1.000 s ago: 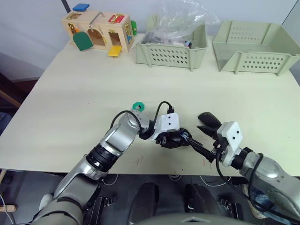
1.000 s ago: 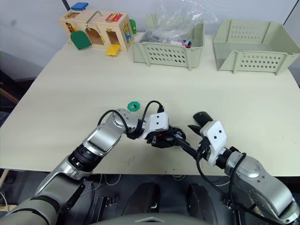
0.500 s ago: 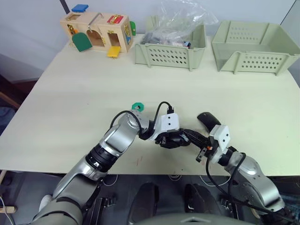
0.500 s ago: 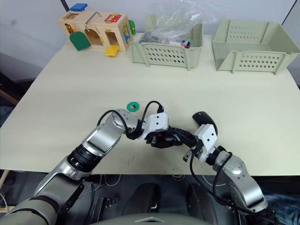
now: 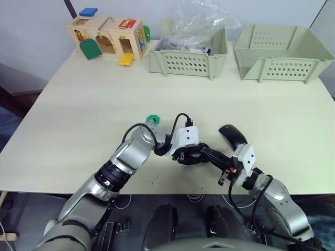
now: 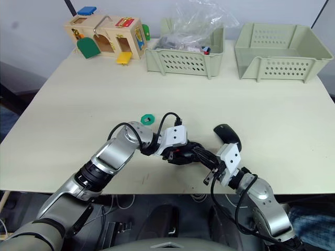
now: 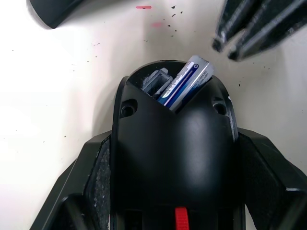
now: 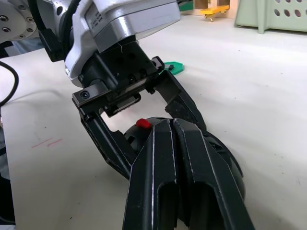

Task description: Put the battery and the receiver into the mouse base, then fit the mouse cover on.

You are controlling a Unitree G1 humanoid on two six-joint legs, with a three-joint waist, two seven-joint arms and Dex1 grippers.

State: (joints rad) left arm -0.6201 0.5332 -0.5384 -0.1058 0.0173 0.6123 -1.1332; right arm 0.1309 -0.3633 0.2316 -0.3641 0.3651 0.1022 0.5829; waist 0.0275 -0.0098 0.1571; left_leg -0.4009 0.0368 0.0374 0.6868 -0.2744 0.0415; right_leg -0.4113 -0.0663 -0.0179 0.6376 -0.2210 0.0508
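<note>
Battery (image 7: 184,84), the slim blue-and-silver cylinder, lies tilted in our black mouse base (image 7: 173,158), which our left gripper (image 7: 173,191) clamps. Our right gripper (image 8: 173,143), fingers pressed together, has moved in to seat it.

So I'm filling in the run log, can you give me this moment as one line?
left gripper: clamped on mouse base | battery: tilted in base recess, not flat | right gripper: shut, over base | mouse cover: on table
</note>
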